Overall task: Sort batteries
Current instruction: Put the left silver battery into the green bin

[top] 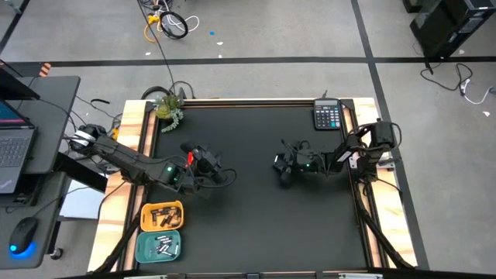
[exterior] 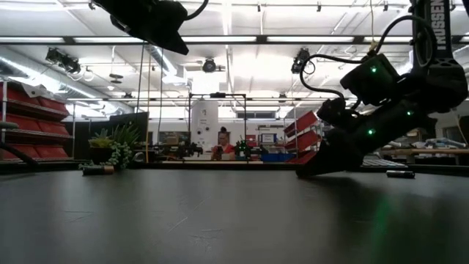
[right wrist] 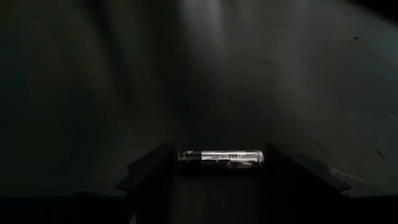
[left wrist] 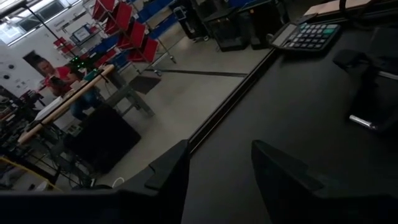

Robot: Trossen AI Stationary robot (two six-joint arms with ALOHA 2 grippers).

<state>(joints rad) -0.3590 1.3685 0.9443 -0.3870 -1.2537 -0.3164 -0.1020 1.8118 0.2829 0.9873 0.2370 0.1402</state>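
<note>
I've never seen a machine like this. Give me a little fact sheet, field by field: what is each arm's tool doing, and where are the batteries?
Right tool: low over the mat, fingers open either side of a battery lying flat; not gripped yet.
Left tool: open, empty, raised above the mat.
Orange tray: near the table's front left corner, holds sorted batteries.
Teal tray: just in front of the orange one, also holds batteries.
Calculator: back right corner.
Plant: back left corner.
</note>
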